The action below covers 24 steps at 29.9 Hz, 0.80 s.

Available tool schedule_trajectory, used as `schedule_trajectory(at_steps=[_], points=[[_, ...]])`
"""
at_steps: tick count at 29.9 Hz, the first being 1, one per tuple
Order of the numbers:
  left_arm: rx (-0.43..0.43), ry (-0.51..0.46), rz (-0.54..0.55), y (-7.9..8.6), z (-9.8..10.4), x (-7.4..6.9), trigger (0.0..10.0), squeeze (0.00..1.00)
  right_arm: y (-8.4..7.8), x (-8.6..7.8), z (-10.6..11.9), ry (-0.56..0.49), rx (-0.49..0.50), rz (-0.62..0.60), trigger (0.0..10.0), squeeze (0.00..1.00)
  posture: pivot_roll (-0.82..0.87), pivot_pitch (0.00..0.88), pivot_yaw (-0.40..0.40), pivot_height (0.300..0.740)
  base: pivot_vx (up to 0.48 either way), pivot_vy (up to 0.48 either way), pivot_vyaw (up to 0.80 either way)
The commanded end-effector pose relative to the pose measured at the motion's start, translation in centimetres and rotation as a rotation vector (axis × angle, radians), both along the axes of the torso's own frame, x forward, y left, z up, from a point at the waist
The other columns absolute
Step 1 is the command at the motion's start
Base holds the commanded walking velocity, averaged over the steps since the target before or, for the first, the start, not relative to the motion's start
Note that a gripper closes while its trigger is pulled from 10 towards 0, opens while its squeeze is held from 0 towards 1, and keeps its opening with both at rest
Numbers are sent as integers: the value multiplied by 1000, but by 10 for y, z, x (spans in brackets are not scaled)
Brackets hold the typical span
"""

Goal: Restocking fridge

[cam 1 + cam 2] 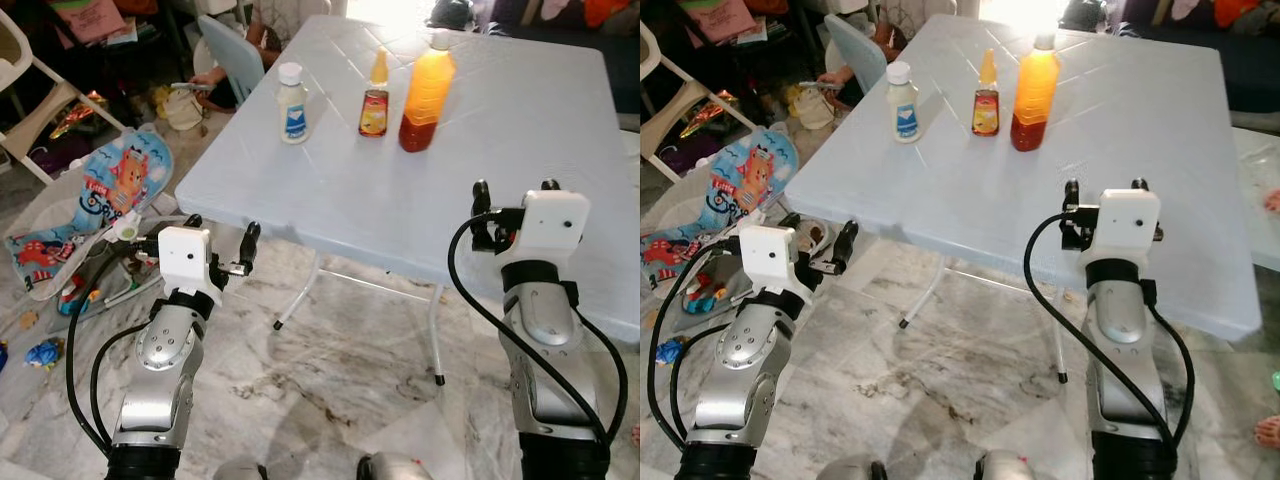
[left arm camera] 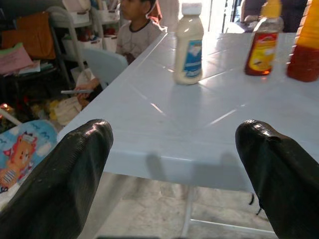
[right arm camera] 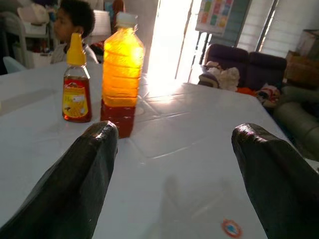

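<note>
Tabletop: pale blue plastic folding tabletop [image 1: 480, 170].
Bottles: small white squeeze bottle w/ blue label [image 1: 292, 103], amber sauce bottle w/ yellow cap [image 1: 375, 94], tall orange-liquid bottle [image 1: 426, 92], upright in a row at far side.
L hand [image 1: 220, 245]: fingers apart, empty, off near corner.
R hand [image 1: 515, 205]: fingers apart, empty, over near edge.

Daylight from a doorway [image 3: 167, 40] blows out the bench's [image 1: 520, 130] far edge (near black fingers [image 2: 65, 184] blur).
</note>
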<state>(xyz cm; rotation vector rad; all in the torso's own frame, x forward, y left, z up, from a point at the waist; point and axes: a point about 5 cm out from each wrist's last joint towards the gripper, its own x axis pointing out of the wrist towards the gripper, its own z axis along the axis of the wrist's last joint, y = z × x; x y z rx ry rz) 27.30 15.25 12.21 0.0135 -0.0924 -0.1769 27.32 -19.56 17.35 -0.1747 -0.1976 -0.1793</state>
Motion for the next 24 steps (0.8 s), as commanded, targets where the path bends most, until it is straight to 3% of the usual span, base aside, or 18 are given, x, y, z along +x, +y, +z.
schedule_trajectory(at_steps=[1, 6, 14, 24], points=[[4, -7, -1, 3, 1, 1, 10000, 0, 0, 1, 1, -9, -1, -3, 10000, 0, -101, 97, 28, 740, 480, 0, 0], [1, -8, -3, 2, 2, 2, 10000, 0, 2, 2, 2, -13, -15, 8, 10000, 0, -102, 100, 27, 740, 480, 0, 0], [-3, -3, -9, -1, 0, -1, 10000, 0, 4, 8, 8, -30, -19, 23, 10000, 0, -101, 107, 23, 740, 480, 0, 641], [-7, -3, -15, -4, 1, 2, 10000, 0, 4, 12, 10, -41, -16, 28, 10000, 0, -109, 104, 24, 740, 378, 0, 0]])
